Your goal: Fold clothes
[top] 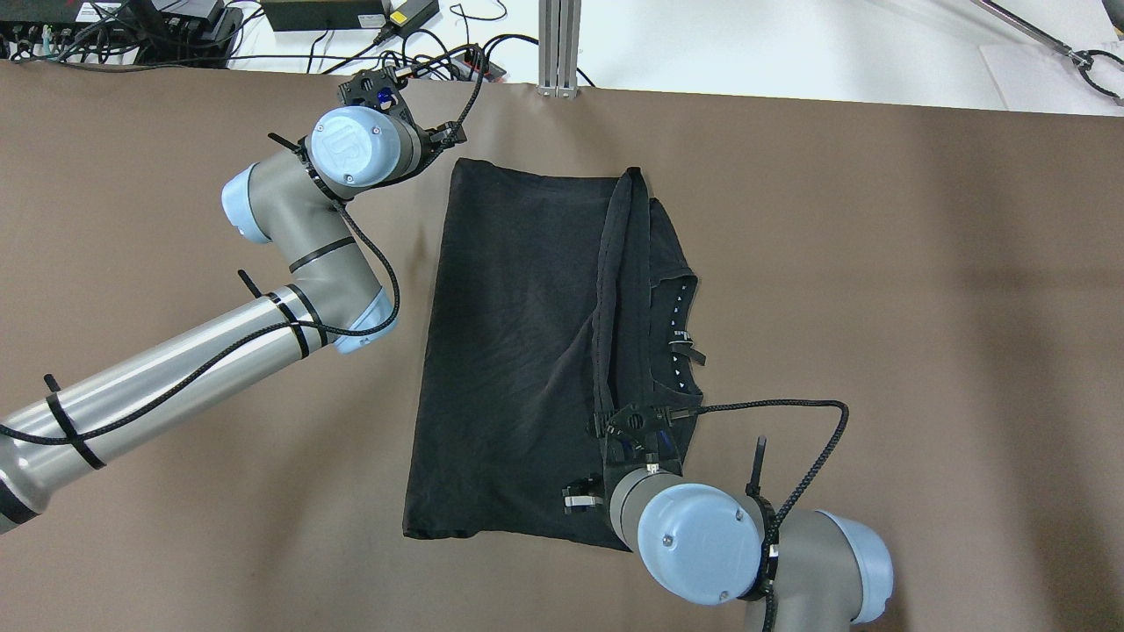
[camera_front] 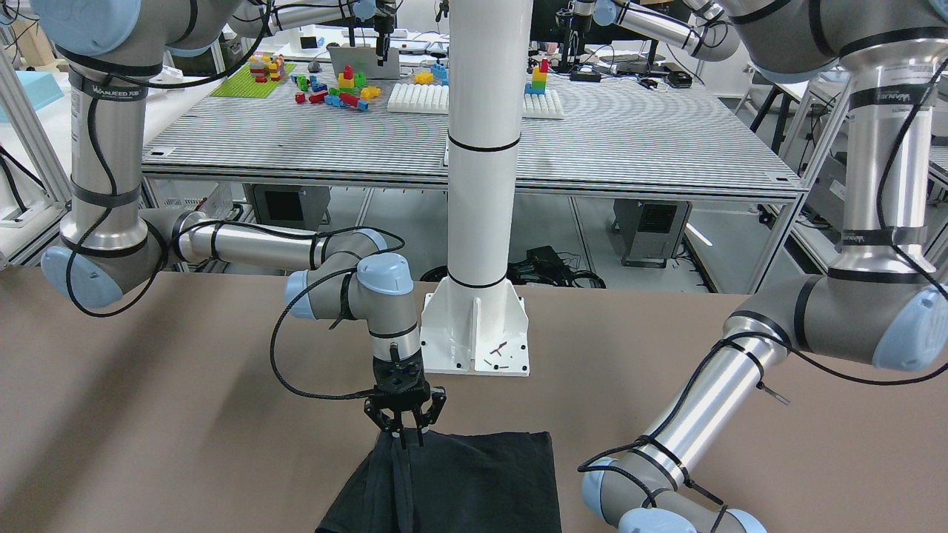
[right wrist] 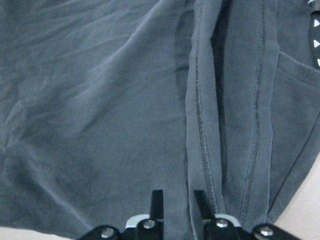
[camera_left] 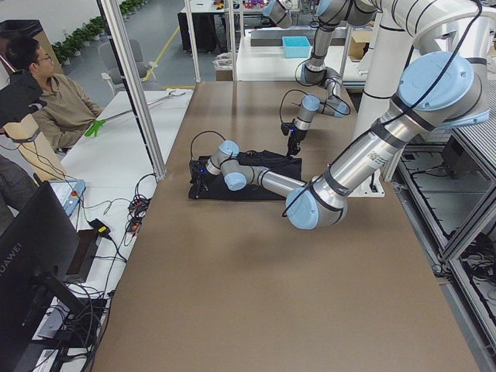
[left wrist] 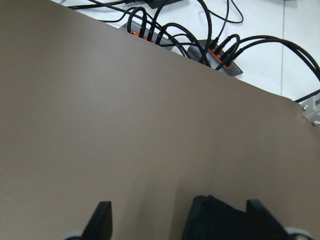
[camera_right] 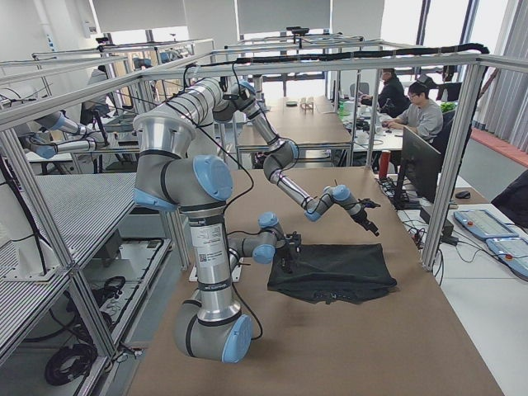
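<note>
1. One black garment [top: 509,351] lies spread on the brown surface [top: 878,307] between the two arms, with its long sides running away from the robot.
2. Along its right part, a hemmed edge [top: 612,290] stands up as a narrow ridge from the far edge to the right gripper [camera_front: 406,437]. Just right of the ridge a neckline faces up, with a row of small white marks [top: 676,338].
3. That gripper points straight down over the garment's near right part and is closing above the ridge of cloth. In the front-facing view the fabric lies flat below its fingertips.
4. In the right wrist view its two fingers [right wrist: 157,200] stand a little apart over the cloth, and the stitched hem runs up from the right-hand one.
5. At the garment's far left corner, close to the surface's far edge, is the left gripper [left wrist: 181,220]. Its jaws are spread wide and hold nothing. The cloth's corner [left wrist: 215,220] shows between the fingers, nearer one of them, and I cannot tell whether it touches.
6. Beyond that far edge lie black cables and a power strip [left wrist: 222,60].
7. A white pole [camera_front: 485,185] stands on a bolted base [camera_front: 478,333] on the robot's side of the surface, near the garment but apart from it.
</note>
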Robot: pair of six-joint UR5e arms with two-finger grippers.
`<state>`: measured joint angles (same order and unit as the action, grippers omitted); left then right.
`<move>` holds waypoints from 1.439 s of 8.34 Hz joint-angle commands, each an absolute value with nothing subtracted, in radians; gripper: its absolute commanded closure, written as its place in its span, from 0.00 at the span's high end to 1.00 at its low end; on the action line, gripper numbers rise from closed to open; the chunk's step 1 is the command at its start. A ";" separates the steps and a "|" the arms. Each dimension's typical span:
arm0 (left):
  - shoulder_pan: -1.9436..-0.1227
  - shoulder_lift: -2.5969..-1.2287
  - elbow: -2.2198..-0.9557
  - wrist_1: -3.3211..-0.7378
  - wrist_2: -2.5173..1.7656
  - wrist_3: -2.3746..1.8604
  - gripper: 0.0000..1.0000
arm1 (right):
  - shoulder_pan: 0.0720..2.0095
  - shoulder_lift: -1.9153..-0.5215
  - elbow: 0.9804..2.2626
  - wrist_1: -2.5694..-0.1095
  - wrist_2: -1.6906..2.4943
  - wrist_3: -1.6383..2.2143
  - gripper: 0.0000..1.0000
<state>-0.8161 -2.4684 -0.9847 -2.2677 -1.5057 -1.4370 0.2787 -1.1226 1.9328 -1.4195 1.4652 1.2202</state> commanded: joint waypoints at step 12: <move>-0.819 -2.260 -1.241 -2.269 -1.592 -1.431 0.94 | 0.245 -1.104 1.885 -1.514 1.422 0.980 0.32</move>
